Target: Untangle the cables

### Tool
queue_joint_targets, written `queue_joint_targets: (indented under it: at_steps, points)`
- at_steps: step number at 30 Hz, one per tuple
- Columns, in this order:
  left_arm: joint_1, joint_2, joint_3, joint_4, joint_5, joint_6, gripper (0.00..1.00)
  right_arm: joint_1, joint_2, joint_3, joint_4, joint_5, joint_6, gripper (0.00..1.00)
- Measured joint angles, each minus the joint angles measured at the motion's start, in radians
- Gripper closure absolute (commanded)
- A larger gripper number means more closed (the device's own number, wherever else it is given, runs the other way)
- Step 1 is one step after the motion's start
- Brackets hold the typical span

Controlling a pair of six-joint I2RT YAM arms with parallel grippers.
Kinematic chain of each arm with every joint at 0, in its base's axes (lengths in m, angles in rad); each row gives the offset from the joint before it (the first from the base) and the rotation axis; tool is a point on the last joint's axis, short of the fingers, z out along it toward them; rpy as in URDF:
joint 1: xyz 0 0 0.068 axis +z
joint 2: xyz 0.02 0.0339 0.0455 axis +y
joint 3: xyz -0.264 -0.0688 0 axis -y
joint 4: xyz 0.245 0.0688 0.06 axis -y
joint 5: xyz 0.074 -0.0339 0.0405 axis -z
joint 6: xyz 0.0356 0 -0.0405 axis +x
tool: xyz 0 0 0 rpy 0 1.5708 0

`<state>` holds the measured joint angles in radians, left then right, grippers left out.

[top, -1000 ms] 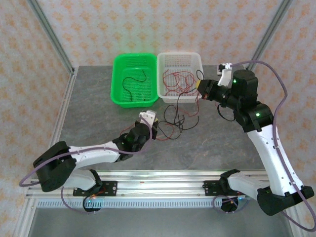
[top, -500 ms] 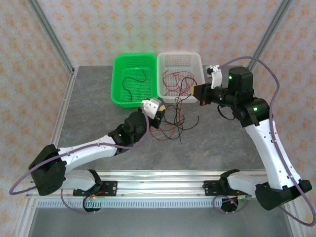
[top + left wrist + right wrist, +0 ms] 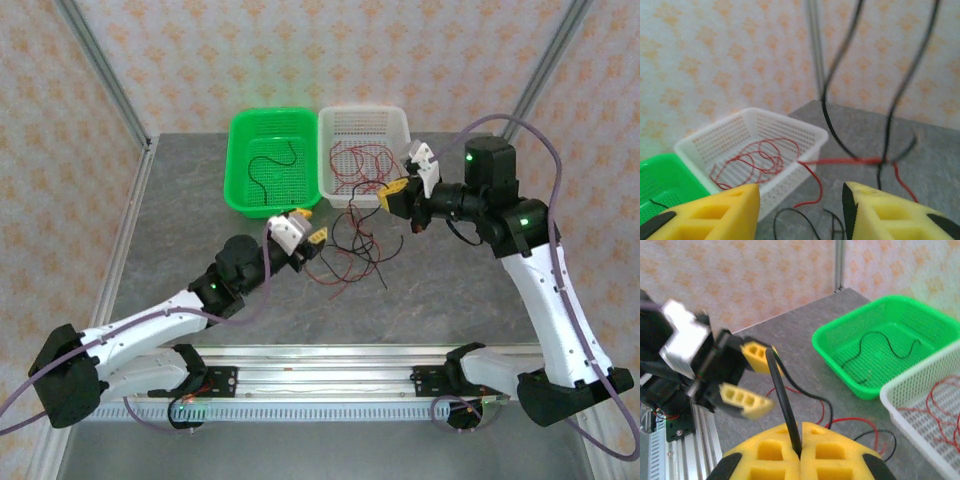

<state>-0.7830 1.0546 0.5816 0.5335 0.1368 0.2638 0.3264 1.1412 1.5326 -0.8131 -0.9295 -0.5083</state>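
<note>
**A:** Where do the cables sit?

**B:** The knot of red and black cables lies on the table, just in front of the white basket. One red strand runs over that basket's rim to the red coils inside. A lone black wire lies by itself in the green basket.

**A:** And the claws?

**B:** The right gripper has its pads pressed together on a black cable and holds it above the knot, so the strand hangs down to the heap. The left gripper is spread with nothing between its fingers. It sits just left of the knot, facing the hanging black strands.

**A:** Which step is that?

**B:** I judge it as drawing one black cable out of the tangle. The next move calls for the left gripper to close on the spot where the red strand crosses the black ones. Then the right can pull without dragging the red along.

**A:** Is there room for it?

**B:** There is bare table near and to the right of the knot. The basket walls hem in the far side, and the two claws are near each other. A pull upward or to the right looks safest; a snagged red strand could tug the white basket
</note>
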Motion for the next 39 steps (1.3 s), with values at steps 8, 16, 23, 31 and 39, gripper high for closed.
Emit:
queue_joint_targets:
  at_steps: [8,16,23,31,39]
  points:
    - [0.046,0.001,-0.061,0.060,0.216,0.188,0.39,0.000,0.018,0.090,-0.053,-0.118,-0.119,1.00]
    - [0.046,0.051,0.013,0.027,0.286,0.307,0.20,0.008,0.037,0.090,-0.063,-0.195,-0.144,1.00]
    - [0.046,0.096,0.027,-0.011,0.333,0.335,0.70,0.013,0.037,0.090,-0.055,-0.199,-0.124,1.00]
    - [0.046,0.048,-0.037,0.019,0.335,0.283,1.00,0.013,0.021,0.085,0.072,-0.087,0.015,1.00]
    - [0.046,-0.075,-0.210,0.143,0.181,0.072,1.00,0.013,0.043,0.124,0.278,0.199,0.255,1.00]
